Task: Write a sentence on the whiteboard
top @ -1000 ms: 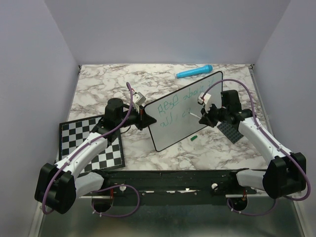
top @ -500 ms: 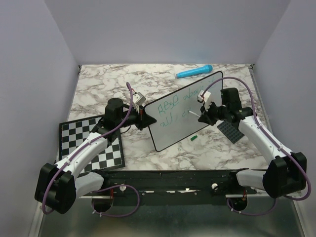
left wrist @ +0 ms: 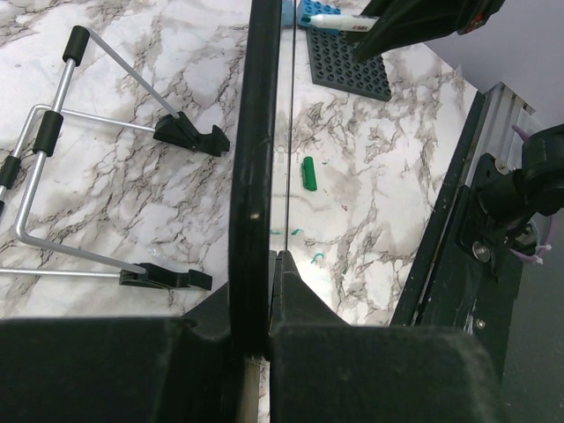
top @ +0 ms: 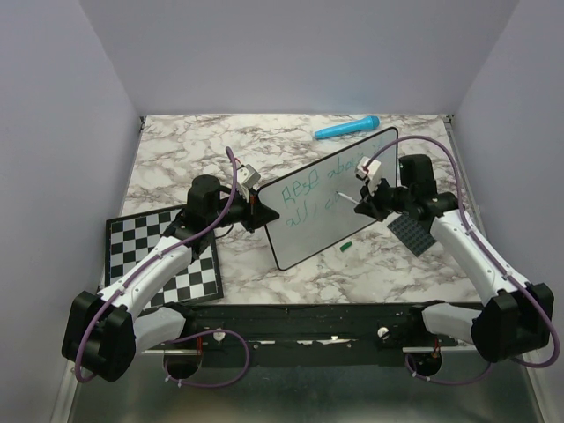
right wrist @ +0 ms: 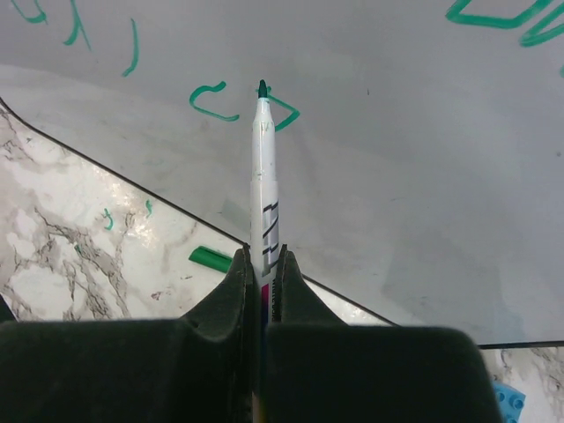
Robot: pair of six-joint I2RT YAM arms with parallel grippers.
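The whiteboard (top: 352, 216) stands tilted mid-table, with green handwritten scribble (top: 304, 187) in two lines on its face. My left gripper (top: 256, 210) is shut on the board's left black rim (left wrist: 256, 176), seen edge-on in the left wrist view. My right gripper (top: 366, 201) is shut on a white marker (right wrist: 263, 189) with a green tip that touches the board (right wrist: 423, 132) at a fresh green stroke (right wrist: 211, 101). The marker's green cap (top: 345, 246) lies on the table below the board; it also shows in both wrist views (left wrist: 307, 173) (right wrist: 210, 259).
A black-and-white checkerboard (top: 189, 278) lies at the left front. A blue marker-like object (top: 345, 129) lies at the back. A dark studded plate (top: 411, 234) lies right of the board, under my right arm. A wire stand (left wrist: 53, 167) lies behind the board.
My right gripper with the marker has moved a little up and to the right along the board. The left arm and the board have not moved.
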